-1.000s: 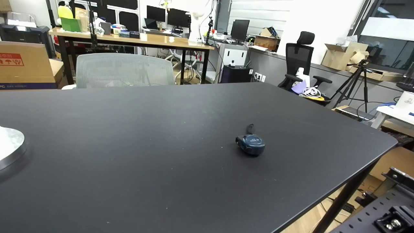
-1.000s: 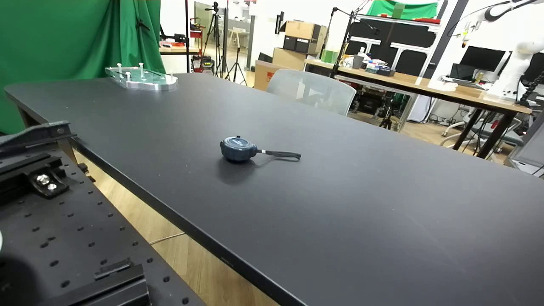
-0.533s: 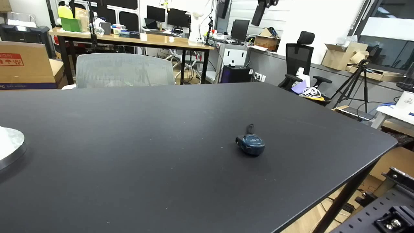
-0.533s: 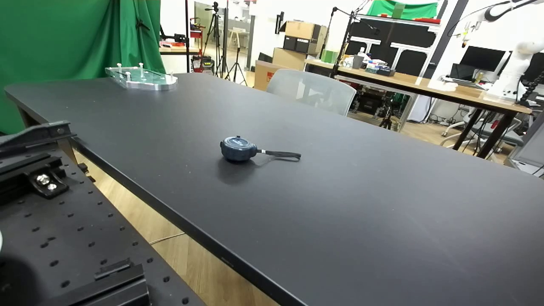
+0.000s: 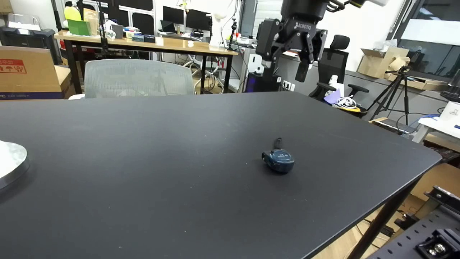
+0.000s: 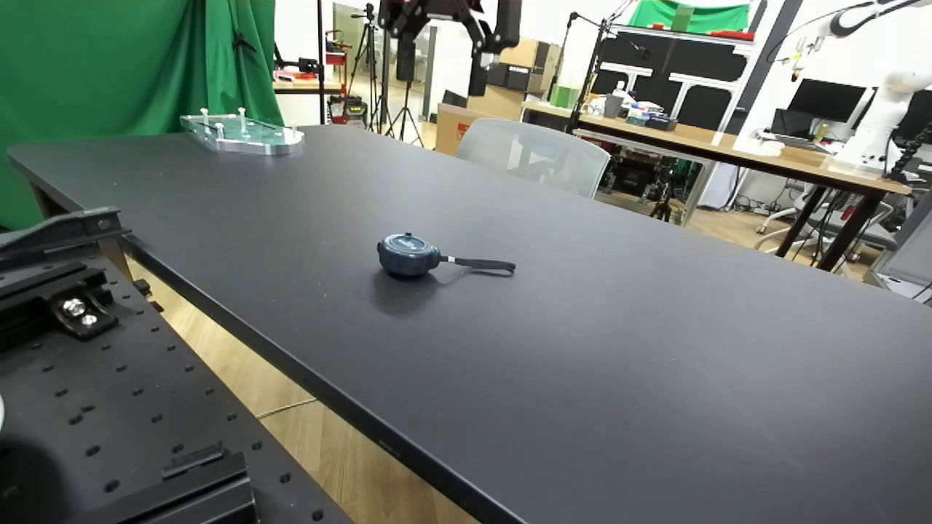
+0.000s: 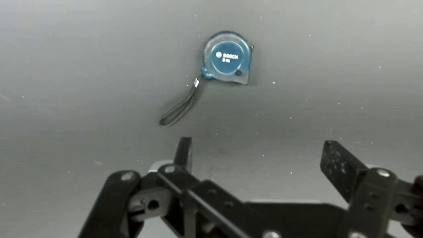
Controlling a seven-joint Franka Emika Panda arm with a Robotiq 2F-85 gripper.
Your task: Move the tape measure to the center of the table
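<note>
The tape measure is a small rounded blue-teal case with a black wrist strap. It lies flat on the matte-black table, near its right side in this exterior view. It also shows in an exterior view and at the top middle of the wrist view, its strap pointing down-left. My gripper is open and empty, high above the table. It also shows at the top of an exterior view. In the wrist view my gripper's fingers are wide apart, below the tape measure and strap in the picture.
A clear plate with pegs stands at the table's far end; its pale edge shows in an exterior view. A perforated black mounting plate lies beside the table's edge across a gap. A grey chair stands behind the table.
My gripper has come into view from above and moved down over the table in both exterior views. The tape measure has not moved.
</note>
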